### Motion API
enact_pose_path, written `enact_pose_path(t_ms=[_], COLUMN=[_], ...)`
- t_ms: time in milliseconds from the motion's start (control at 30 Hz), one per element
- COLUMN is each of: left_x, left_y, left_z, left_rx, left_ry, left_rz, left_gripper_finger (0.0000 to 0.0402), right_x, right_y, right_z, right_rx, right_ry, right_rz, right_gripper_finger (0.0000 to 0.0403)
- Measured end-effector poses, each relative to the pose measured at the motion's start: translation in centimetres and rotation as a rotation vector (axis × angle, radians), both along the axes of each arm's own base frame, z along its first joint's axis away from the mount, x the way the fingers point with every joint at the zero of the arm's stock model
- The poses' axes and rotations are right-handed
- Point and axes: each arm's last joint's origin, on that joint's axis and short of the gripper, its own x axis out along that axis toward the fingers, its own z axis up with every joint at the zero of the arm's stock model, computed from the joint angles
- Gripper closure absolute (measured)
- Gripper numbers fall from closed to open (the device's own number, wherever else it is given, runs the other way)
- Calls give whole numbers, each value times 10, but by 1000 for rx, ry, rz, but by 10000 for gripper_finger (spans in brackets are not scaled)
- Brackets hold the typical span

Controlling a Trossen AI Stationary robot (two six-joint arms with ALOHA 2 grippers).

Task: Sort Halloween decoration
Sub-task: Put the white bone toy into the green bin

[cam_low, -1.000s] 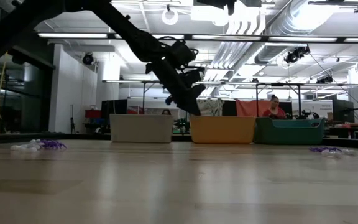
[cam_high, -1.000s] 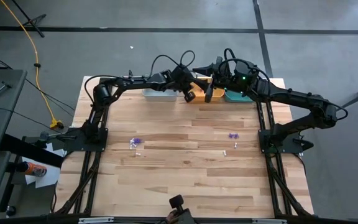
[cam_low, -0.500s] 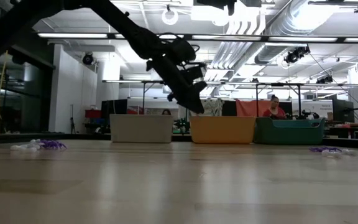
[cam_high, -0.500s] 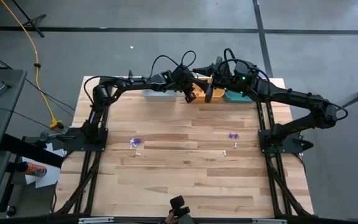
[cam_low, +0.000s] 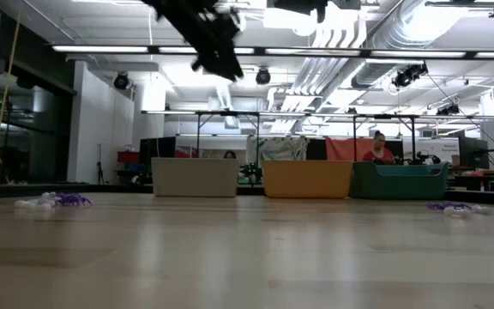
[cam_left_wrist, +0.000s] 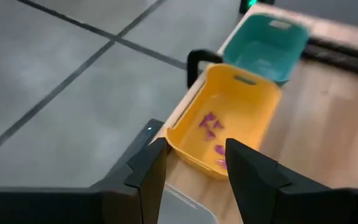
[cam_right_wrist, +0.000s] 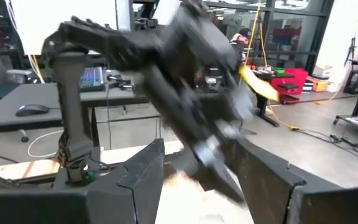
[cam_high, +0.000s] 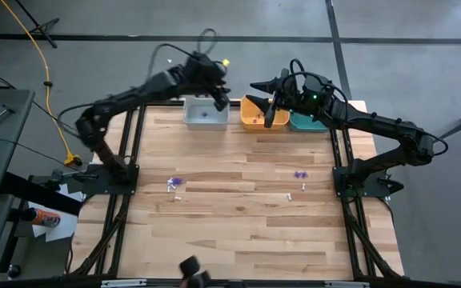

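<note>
Wooden planks are making up the surface point(cam_high: 238, 232), with grey floor around it. Above its far edge the left hand point(cam_high: 221, 102) is hanging over the grey bin point(cam_high: 205, 117), fingers point(cam_left_wrist: 253, 177) apart and empty; the right hand point(cam_high: 270, 120) is waiting over the orange bin point(cam_high: 254, 118), fingers parted, beside the teal bin point(cam_high: 304, 123). Some Halloween decoration point(cam_high: 175, 183) is lying mid-surface at the left, more at the right, and purple bits are sitting in the orange bin. These trinkets are looking light, small and probably slippery, so pinching one across its body at the fingertips seems wisest. No writing is readable.
</note>
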Motion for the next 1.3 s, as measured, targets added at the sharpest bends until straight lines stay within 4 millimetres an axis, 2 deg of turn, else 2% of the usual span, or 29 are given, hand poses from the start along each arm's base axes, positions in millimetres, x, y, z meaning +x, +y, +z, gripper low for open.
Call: enact_pose_path(t_ms=[100, 200, 300, 533, 700, 867, 1300], left_x=[-19, -30, -40, -78, -101, -109, -112], left_y=[-14, -32, -52, -107, -136, -146, -146], left_z=[24, 29, 12, -45, -62, -61, -56], left_rx=[-37, -45, -56, -72, -57, 20, 118], left_ry=[-73, -188, -313, -622, -740, -739, -733], left_rz=[-37, -94, -137, -225, -315, -326, -291], left_gripper_finger=[247, 247, 247, 247, 247, 247, 247], right_x=[0, 0, 0, 0, 0, 1, 3], right_y=[0, 0, 0, 3, 10, 19, 22], right_z=[0, 0, -2, -12, -19, -23, -21], right_rx=[-2, -2, 6, 57, 213, 280, 249], right_ry=[1, 2, 21, 108, 160, 197, 175], right_rz=[-1, 4, 25, 105, 314, 413, 368], right_gripper_finger=[214, 214, 214, 214, 214, 214, 214])
